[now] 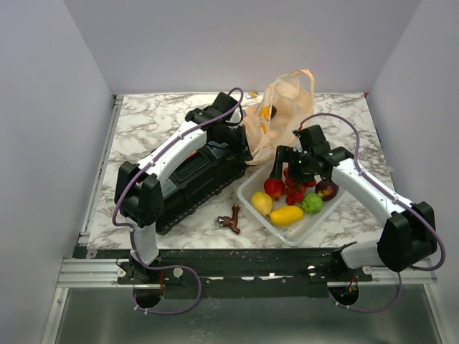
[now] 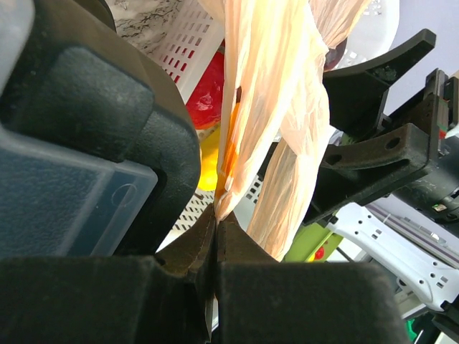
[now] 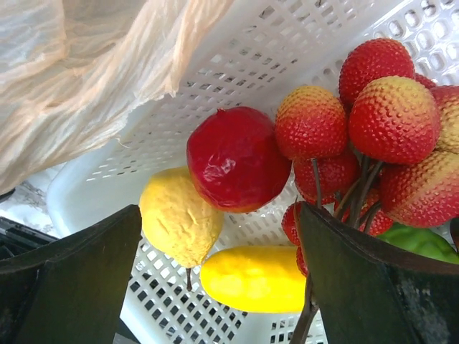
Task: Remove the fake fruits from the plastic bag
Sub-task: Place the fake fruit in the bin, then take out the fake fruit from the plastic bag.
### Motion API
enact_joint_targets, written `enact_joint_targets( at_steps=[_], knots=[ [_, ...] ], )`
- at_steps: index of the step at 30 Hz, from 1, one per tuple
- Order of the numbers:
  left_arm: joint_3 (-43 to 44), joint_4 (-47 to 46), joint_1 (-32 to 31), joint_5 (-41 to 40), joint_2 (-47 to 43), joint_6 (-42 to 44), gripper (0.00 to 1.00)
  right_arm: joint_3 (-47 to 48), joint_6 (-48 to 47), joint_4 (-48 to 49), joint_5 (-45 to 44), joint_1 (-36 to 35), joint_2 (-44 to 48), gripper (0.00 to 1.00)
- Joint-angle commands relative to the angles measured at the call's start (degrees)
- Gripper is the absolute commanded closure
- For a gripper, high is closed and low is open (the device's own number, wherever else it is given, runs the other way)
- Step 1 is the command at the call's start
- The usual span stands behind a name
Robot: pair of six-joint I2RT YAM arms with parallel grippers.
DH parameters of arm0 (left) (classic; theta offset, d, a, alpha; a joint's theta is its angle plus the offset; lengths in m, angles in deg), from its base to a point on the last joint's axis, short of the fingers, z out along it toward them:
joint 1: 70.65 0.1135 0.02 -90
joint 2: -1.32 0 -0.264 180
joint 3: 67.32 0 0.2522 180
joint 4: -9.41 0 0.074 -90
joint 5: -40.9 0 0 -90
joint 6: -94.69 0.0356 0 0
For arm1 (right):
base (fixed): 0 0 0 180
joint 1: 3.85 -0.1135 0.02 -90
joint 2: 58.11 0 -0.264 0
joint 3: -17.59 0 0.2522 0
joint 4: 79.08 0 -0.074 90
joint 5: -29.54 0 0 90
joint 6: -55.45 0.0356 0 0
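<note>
Left claw (image 2: 215,222) clenched on crinkly tan plastic bag (image 2: 272,107), we see only wrist-side; right claw (image 3: 219,279) released over glossy fake fruits (image 3: 237,161).

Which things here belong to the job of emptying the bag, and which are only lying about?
Job: thin tan plastic bag printed with bananas; glossy red plastic apple; yellow plastic lemon; bumpy red berry cluster; white mesh basket holding the fruits.
Lying about: black hard case; small brown object.

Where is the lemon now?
Top view: the lemon lies in the white mesh basket, right of centre, at its left end, beside the red apple and the yellow mango.
</note>
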Motion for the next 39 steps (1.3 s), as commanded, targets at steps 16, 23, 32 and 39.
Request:
enact_joint_targets(
  at_steps=[16,23,32,39],
  knots=[
    [-0.2,5.7,-0.7,-3.3,1.0,4.5,1.00,27.7,-2.2,0.9,-14.6,1.4,-10.9,0.42],
    [0.0,5.7,-0.9,-2.7,0.9,4.8,1.00,34.8,-2.0,4.9,-13.5,4.4,-21.6,0.50],
    [3.2,6.5,-1.5,-1.7,2.1,5.0,1.00,41.5,-1.6,7.5,-11.0,7.4,-32.7,0.51],
    [5.9,7.9,-3.6,-1.9,2.8,4.8,1.00,47.1,-2.4,8.6,-11.0,7.9,-40.4,0.49]
  ],
)
